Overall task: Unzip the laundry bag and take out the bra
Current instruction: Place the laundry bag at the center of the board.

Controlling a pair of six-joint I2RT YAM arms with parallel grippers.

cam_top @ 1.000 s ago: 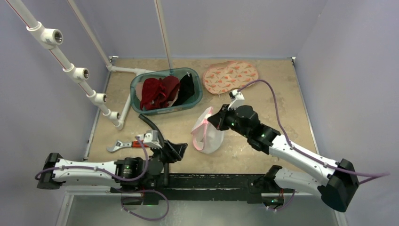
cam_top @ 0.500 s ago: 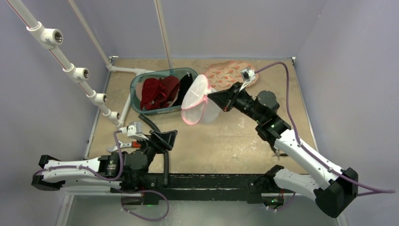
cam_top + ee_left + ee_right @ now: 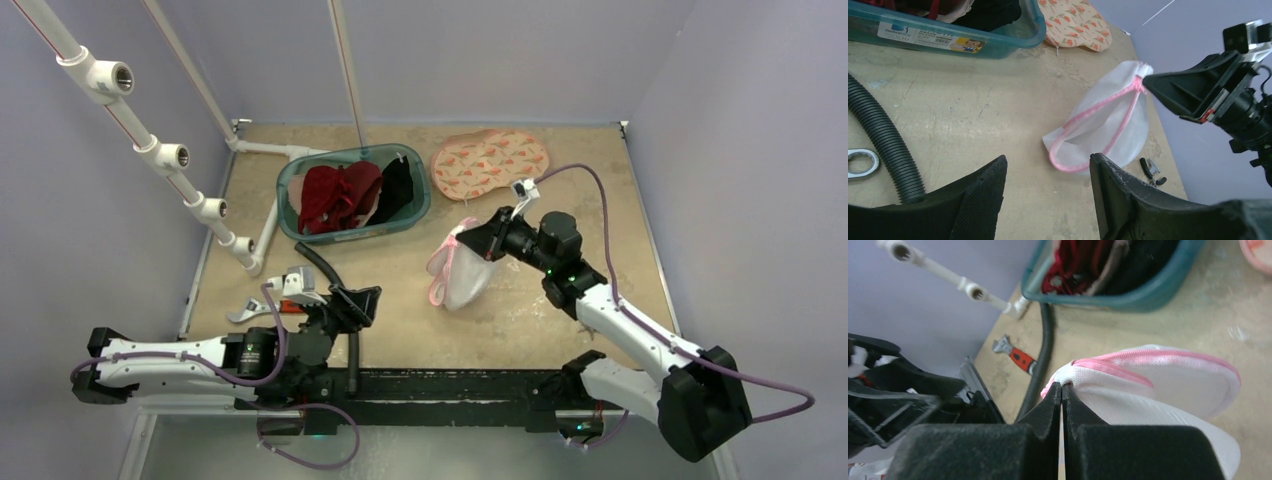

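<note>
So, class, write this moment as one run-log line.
right gripper: shut on laundry bag rim | left gripper: open, empty | basket: clothes inside

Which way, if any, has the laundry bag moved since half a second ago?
Yes. Held by the right gripper, the laundry bag has swung away from the teal basket, back toward the robot's side.

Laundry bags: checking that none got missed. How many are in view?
1: the white, pink-trimmed laundry bag, pinched at its top by the right gripper, right of the teal bin. Clothes in the bin could hide others.
</note>
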